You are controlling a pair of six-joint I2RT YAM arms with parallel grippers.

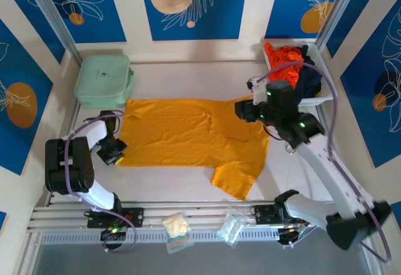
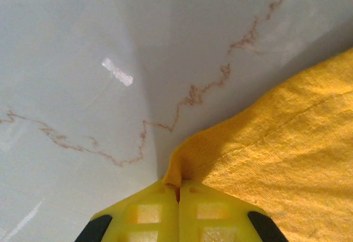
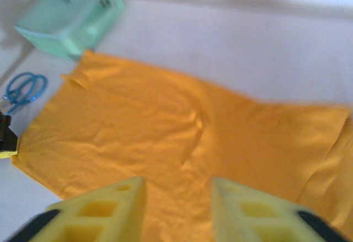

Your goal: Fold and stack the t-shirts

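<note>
Yellow t-shirt (image 1: 188,134) lies spread flat mid-table, hem to our left, one sleeve flopped toward the near edge. We read this as the start of the first fold. Left gripper (image 2: 178,189) has its fingers pressed together on the near hem corner, cloth pinched between them, right at the edge where fabric meets bare table (image 1: 182,74). Right gripper (image 3: 179,184) is partly open and hovers over the shoulder end of the same shirt, holding nothing. The next move likely needs the right one to drop and pinch a matching edge, so both ends lift together and the fold lands square. A one-sided pull would probably skew it. Orange-red t-shirt (image 1: 285,59) and navy t-shirt (image 1: 309,77) sit bunched in the white basket (image 1: 322,68) at the far right, not yet folded. The surface is glossy pale marble-look with a rust vein (image 2: 190,96), so we expect cloth to slide easily. Mint case (image 1: 103,79) sits far left, near the hem. Two clear packets (image 1: 177,228) lie on the near rail. Walls are blue leaf-print panels (image 1: 188,5).
</note>
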